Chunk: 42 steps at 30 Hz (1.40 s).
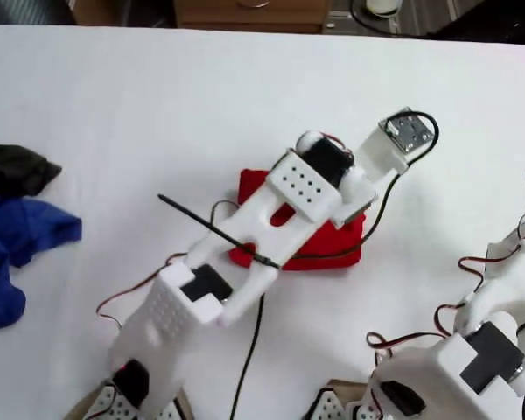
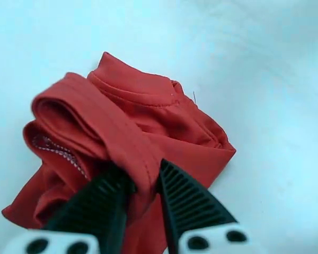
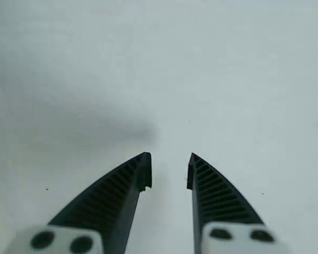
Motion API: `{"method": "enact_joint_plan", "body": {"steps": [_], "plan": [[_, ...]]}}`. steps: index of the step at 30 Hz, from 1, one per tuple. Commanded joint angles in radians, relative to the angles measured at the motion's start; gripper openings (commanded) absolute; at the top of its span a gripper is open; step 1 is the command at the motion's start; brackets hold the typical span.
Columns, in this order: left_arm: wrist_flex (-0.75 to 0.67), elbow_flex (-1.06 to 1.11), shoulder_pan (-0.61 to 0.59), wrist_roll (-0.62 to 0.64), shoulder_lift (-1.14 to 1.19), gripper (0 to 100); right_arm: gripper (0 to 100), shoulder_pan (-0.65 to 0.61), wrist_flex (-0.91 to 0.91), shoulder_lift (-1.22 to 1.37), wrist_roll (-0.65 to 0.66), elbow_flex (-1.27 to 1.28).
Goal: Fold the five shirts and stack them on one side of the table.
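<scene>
1. Pinching a raised fold of the red shirt [image 2: 148,116] between the left fingers [image 2: 188,203], closed on the cloth, likely for carrying that fold over.
2. Lying bunched mid-surface [image 1: 157,105] beneath the left arm [image 1: 271,219], apparently partly folded.
3. Hanging the right fingers [image 3: 122,190] slightly apart over bare surface, gripping nothing, probably keeping clear.
4. Giving the pinch up close in the left wrist view; adding, in the high view, a blue shirt [image 1: 17,236] and black shirt [image 1: 13,168] heaped at the left side, well apart.

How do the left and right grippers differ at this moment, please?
The left gripper is shut on a fold of the red shirt; the right gripper is open and holds nothing. The left one is over the shirt, the right over the white table. Both have black ribbed fingers.
</scene>
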Motion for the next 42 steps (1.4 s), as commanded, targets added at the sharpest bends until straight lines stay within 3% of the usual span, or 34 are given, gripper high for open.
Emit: {"method": "enact_joint_plan", "body": {"steps": [1, 10, 17, 21, 27, 33, 39, 42], "plan": [[-0.035, -0.047, 0.012, -0.009, -0.003, 3, 12.6, 0.002, -0.007, -0.067, 0.003, -0.041], [-0.023, -0.044, 0.012, -0.011, -0.005, 5, 12.6, 0.001, -0.005, -0.067, 0.003, -0.041], [0.026, -0.05, 0.006, -0.08, -0.018, 24, 12.6, -0.002, -0.005, -0.067, 0.0, -0.038], [0.087, -0.14, -0.006, -0.095, -0.031, 26, 12.6, -0.013, -0.004, -0.067, -0.003, -0.035], [0.163, -0.278, -0.147, -0.086, -0.021, 26, 12.6, -0.053, 0.007, -0.067, -0.005, -0.04], [0.121, -0.18, -0.393, -0.087, -0.021, 26, 12.6, -0.191, 0.024, -0.067, -0.052, -0.043], [0.121, -0.074, -0.539, -0.083, -0.021, 26, 12.6, -0.437, 0.035, -0.056, -0.087, -0.133], [0.08, 0.005, -0.592, -0.002, -0.021, 26, 12.6, -0.553, 0.09, -0.054, -0.132, -0.259]]}}
